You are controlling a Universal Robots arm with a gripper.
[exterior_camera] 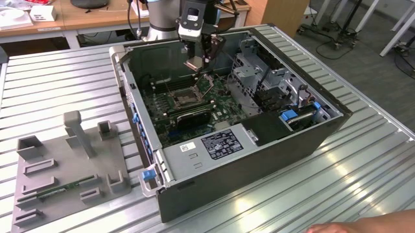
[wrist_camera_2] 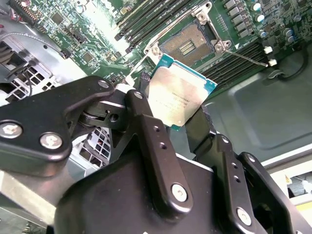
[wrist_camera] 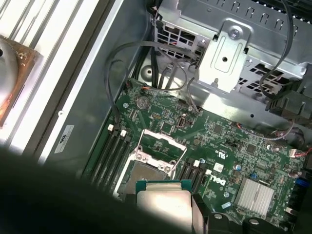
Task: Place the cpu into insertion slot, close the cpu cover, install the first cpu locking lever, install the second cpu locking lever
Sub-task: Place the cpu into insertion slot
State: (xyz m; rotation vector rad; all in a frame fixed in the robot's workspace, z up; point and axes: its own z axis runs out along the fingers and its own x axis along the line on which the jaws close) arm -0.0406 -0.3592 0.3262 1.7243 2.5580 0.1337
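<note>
Ribbed metal worktop (exterior_camera: pixel 65 73) carries an open computer case (exterior_camera: pixel 259 160) with a green board inside. The tool (exterior_camera: pixel 194 62) is clamped on the cpu (wrist_camera_2: pixel 178 97), its fingers pressing two opposite edges. The cpu hangs above the uncovered insertion slot (wrist_camera_2: pixel 187 45), not touching it.

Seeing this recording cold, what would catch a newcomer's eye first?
The silvery cpu is pinched in the robot's black hand, above the green board near the bare insertion slot, in the second wrist view. In the exterior view, the opened computer case lies on a slatted metal table, with a grey fixture tray at the exterior view's left.
</note>
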